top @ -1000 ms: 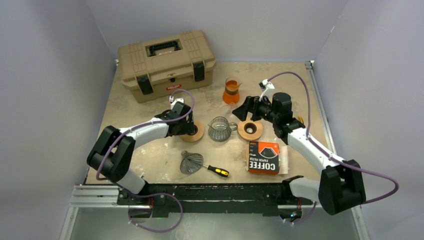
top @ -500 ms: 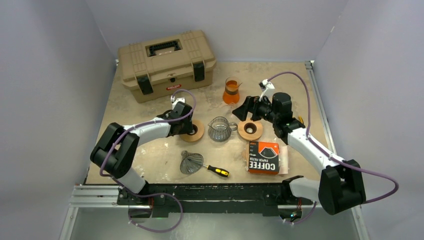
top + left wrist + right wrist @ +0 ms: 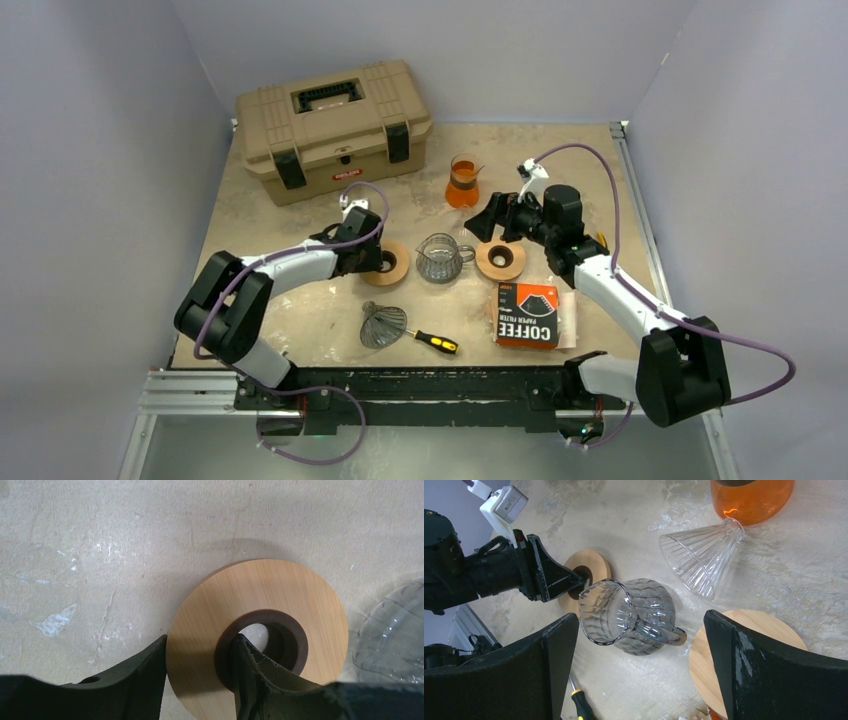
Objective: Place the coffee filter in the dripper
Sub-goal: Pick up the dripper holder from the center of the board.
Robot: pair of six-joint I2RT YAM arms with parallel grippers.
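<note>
A clear ribbed glass cone dripper (image 3: pixel 701 555) lies on its side next to the orange carafe (image 3: pixel 751 497). The orange coffee filter box (image 3: pixel 527 314) lies at the front right, with a pale filter edge (image 3: pixel 571 322) showing at its right side. My left gripper (image 3: pixel 200 642) is shut on a wooden ring (image 3: pixel 260 610), with one finger in its dark hole and the other against its outer rim. It also shows in the top view (image 3: pixel 375 258). My right gripper (image 3: pixel 639 620) is open wide and empty above the table. It hovers over a grey glass pitcher (image 3: pixel 634 615) and a second wooden ring (image 3: pixel 744 650).
A tan toolbox (image 3: pixel 333 127) stands at the back left. A dark ribbed glass cone (image 3: pixel 383 325) and a yellow-handled screwdriver (image 3: pixel 436 343) lie near the front. The pitcher (image 3: pixel 439 257) sits between the two wooden rings (image 3: pixel 500 260).
The left arm has shifted slightly while its gripper stays at the wooden ring. The right arm has barely moved.
</note>
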